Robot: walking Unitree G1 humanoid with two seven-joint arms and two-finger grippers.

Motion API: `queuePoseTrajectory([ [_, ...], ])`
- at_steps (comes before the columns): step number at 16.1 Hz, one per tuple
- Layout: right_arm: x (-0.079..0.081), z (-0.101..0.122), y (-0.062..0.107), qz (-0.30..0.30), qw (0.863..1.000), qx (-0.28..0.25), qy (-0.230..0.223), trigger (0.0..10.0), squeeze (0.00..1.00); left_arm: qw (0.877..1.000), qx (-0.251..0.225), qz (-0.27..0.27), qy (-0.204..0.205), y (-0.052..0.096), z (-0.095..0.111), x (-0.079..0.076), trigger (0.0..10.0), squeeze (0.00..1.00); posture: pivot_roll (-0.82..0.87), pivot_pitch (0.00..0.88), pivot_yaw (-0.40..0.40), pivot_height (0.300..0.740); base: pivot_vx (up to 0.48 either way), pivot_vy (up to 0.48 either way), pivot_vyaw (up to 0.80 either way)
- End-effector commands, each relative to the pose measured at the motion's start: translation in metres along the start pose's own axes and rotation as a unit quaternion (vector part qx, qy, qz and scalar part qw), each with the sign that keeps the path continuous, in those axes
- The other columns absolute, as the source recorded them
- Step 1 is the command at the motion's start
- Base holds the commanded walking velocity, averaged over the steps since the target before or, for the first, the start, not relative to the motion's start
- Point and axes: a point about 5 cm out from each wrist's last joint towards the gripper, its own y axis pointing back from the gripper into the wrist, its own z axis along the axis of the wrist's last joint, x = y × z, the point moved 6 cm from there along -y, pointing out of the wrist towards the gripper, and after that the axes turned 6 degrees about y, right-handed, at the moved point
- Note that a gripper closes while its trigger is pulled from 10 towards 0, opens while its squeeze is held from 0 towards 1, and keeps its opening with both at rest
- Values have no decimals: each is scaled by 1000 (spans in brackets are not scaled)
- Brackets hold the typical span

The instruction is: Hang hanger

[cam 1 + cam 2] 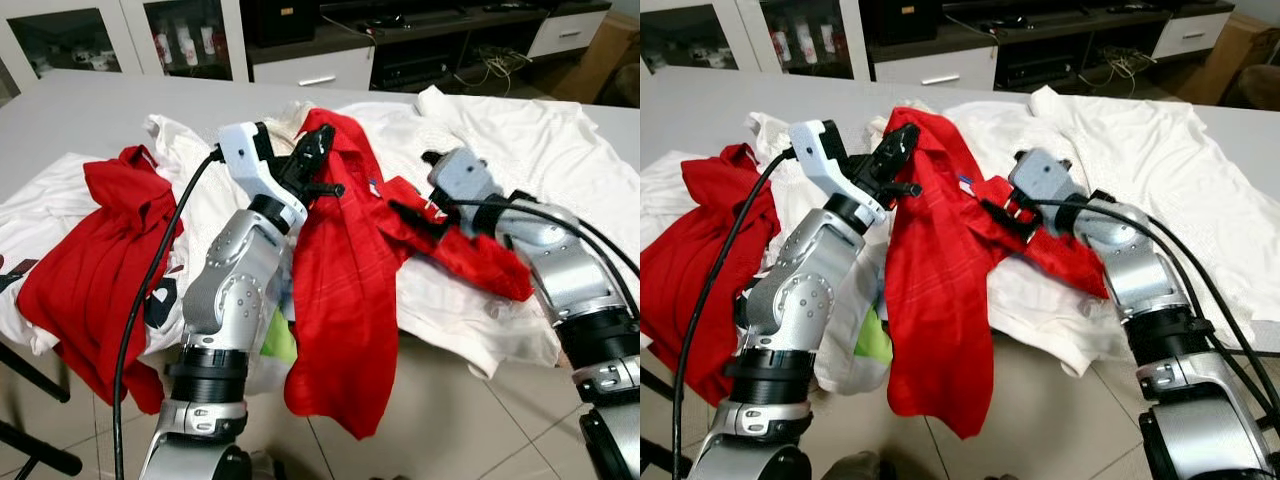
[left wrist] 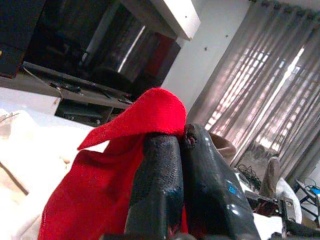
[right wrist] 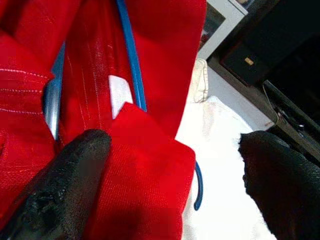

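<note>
My left gripper is shut on a fold of a red shirt and holds it up above the middle of the table, and the cloth hangs down over the front edge toward the floor. In the left wrist view the fingers pinch the red cloth. My right gripper is open at the shirt's collar and right sleeve. In the right wrist view its fingers stand wide apart, one resting against the red cloth. A thin blue hanger runs inside that shirt.
A second red shirt lies at the left of the grey table, among several white shirts. Something green shows under the cloth. A TV cabinet stands behind; tiled floor lies in front.
</note>
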Motion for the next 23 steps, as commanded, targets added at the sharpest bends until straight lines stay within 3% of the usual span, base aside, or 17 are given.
queuePoseTrajectory([
  [1, 3, 7, -5, 20, 1000, -11, 1, 10000, 910, 1000, -20, -17, -9, -1, 12, -8, 0, 0, 78, 0, -4, 740, 0, 0, 0],
  [2, 8, 6, -6, 34, 999, -12, -3, 10000, 757, 1000, -20, -17, -9, -1, 12, -8, 0, 0, 76, 0, -3, 740, 0, 0, 0],
  [4, 18, 0, -12, 52, 999, -1, 7, 10000, 745, 1000, -19, -21, -8, -3, 10, -10, 0, 0, 71, 0, -1, 740, 0, 0, 0],
  [5, 23, -3, -15, 57, 998, 5, 9, 10000, 639, 1000, -18, -23, -7, -4, 9, -11, 0, 0, 71, 0, -1, 740, 0, 0, 0],
  [7, 31, -6, -21, 58, 998, 16, 11, 10000, 635, 1000, -17, -24, -7, -4, 8, -12, 0, 0, 67, 0, 2, 740, 0, 0, 0],
  [8, 31, -9, -24, 52, 998, 24, 12, 10000, 529, 1000, -16, -24, -7, -4, 8, -12, 0, 0, 68, 0, 1, 740, 0, 0, 0],
  [9, 26, -12, -28, 25, 999, 38, 15, 10000, 0, 1000, -16, -23, -7, -4, 8, -12, 0, 0, 69, 0, 1, 740, 0, 0, 0],
  [11, -13, -16, -29, -105, 992, 52, -34, 10000, 0, 1000, -12, -7, -10, -5, 6, -7, 0, 0, 73, 0, -2, 740, 0, 0, 0],
  [12, -29, -10, -21, -154, 985, 25, -68, 10000, 0, 1000, -3, 18, -14, -4, 3, 3, 8471, 0, 73, 0, -2, 740, 0, 0, 0],
  [13, -33, -9, -18, -169, 983, 18, -76, 10000, 0, 999, 2, 29, -14, -4, 2, 7, 10000, 0, 73, 0, -2, 740, 0, 0, 0],
  [14, -39, -10, -11, -193, 977, 9, -87, 10000, 0, 999, 14, 46, -20, -3, -3, 15, 10000, 0, 70, 0, -1, 740, 0, 0, 0],
  [17, -48, -21, 7, -243, 964, 11, -104, 10000, 0, 987, 66, 63, -133, 3, -15, 33, 10000, 0, 61, 0, 3, 740, 0, 0, 233],
  [20, -50, -36, 27, -273, 955, 21, -113, 10000, 0, 978, 67, 84, -181, 6, 1, 54, 10000, 0, 60, 0, 7, 740, 0, 0, 800],
  [23, -53, -39, 33, -283, 952, 23, -115, 10000, 0, 975, 62, 90, -192, 5, 7, 59, 10000, 0, 58, 0, 9, 740, 0, 0, 800],
])
